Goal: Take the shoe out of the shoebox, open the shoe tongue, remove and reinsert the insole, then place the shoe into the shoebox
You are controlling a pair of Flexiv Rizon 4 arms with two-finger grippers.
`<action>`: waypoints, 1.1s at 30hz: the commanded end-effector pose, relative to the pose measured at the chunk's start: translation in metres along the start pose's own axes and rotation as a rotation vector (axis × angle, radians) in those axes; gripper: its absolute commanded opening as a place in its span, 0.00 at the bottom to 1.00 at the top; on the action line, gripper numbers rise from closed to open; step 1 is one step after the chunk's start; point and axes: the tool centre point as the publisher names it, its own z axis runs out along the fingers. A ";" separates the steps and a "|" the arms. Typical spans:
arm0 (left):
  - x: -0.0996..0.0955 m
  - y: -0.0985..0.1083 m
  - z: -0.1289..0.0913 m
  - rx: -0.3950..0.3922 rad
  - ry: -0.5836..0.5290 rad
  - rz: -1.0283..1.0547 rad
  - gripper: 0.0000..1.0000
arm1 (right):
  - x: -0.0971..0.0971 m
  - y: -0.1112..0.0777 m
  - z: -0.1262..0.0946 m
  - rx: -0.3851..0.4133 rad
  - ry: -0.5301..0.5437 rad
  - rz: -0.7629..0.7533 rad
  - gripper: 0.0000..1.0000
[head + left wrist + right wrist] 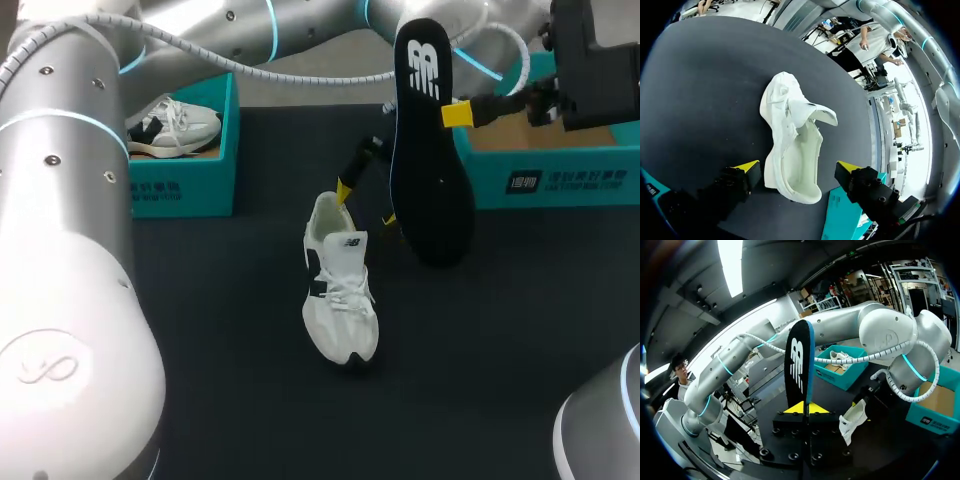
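A black insole is gripped upright by the right hand; the white sneaker's heel is flanked by the released left hand.

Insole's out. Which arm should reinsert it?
Right. The right pincer is shut on the insole. The left pincer is open astride the shoe heel, probably better for steadying it.

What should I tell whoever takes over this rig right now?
Left pincer open, astride the shoe's heel on the table.
Right pincer shut on the insole, held upright above the table.
Done: shoe out, tongue open, insole out.
To do: reinsert insole, put shoe into the right-hand box; the other box holds another shoe.
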 end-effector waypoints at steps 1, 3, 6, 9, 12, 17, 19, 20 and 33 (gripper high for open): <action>0.012 -0.004 -0.005 -0.025 -0.203 0.002 1.00 | -0.001 0.002 0.003 0.003 0.000 0.001 0.00; 0.012 -0.004 -0.005 -0.025 -0.203 0.002 1.00 | -0.001 0.002 0.003 0.003 0.000 0.001 0.00; 0.012 -0.004 -0.005 -0.025 -0.203 0.002 1.00 | -0.001 0.002 0.003 0.003 0.000 0.001 0.00; 0.012 -0.004 -0.005 -0.025 -0.203 0.002 1.00 | -0.001 0.002 0.003 0.003 0.000 0.001 0.00; 0.012 -0.004 -0.005 -0.025 -0.203 0.002 1.00 | -0.001 0.002 0.003 0.003 0.000 0.001 0.00; 0.012 -0.004 -0.005 -0.025 -0.203 0.002 1.00 | -0.001 0.002 0.003 0.003 0.000 0.001 0.00; 0.012 -0.004 -0.005 -0.025 -0.203 0.002 1.00 | -0.001 0.002 0.003 0.003 0.000 0.001 0.00; 0.012 -0.004 -0.005 -0.025 -0.203 0.002 1.00 | -0.001 0.002 0.003 0.003 0.000 0.001 0.00; 0.028 0.006 -0.040 -0.009 -0.438 -0.052 1.00 | -0.001 0.002 0.003 0.003 0.000 0.001 0.00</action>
